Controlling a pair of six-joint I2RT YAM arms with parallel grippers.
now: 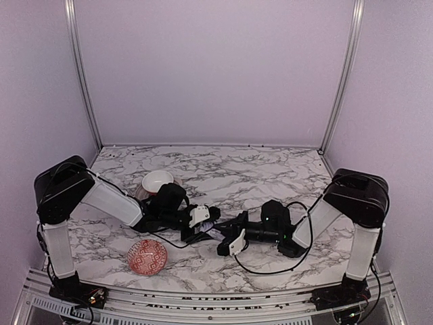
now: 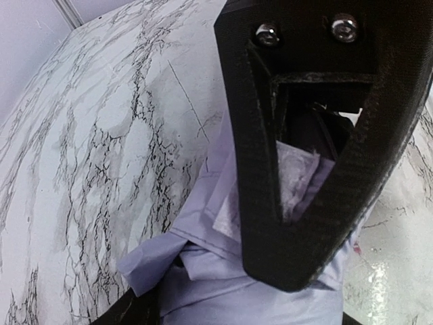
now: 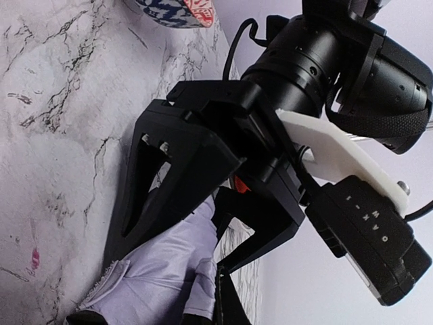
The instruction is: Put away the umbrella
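The left gripper (image 3: pixel 166 257), matt black with skeletal triangular fingers (image 3: pixel 196 159), has them spread open around a bunch of the pale lavender, wrinkly thin fabric of the folded umbrella (image 2: pixel 223 284). The umbrella lies on the white, grey-veined marble tabletop (image 1: pixel 270 176) between the two arms. We see the right gripper (image 1: pixel 229 242) just beside the same bundle, facing the left one. Its own fingers are cut off at the bottom edge of its wrist view, so we cannot tell whether they are spread or clamped. Dark parts show through the open finger frame in the left wrist view, too shadowed to identify. Nearer the bases sits a round red patterned bowl (image 1: pixel 147 256). Beyond the left arm stands a plain white bowl (image 1: pixel 157 181), partly hidden. Smooth lavender walls (image 1: pixel 216 68) close the back.
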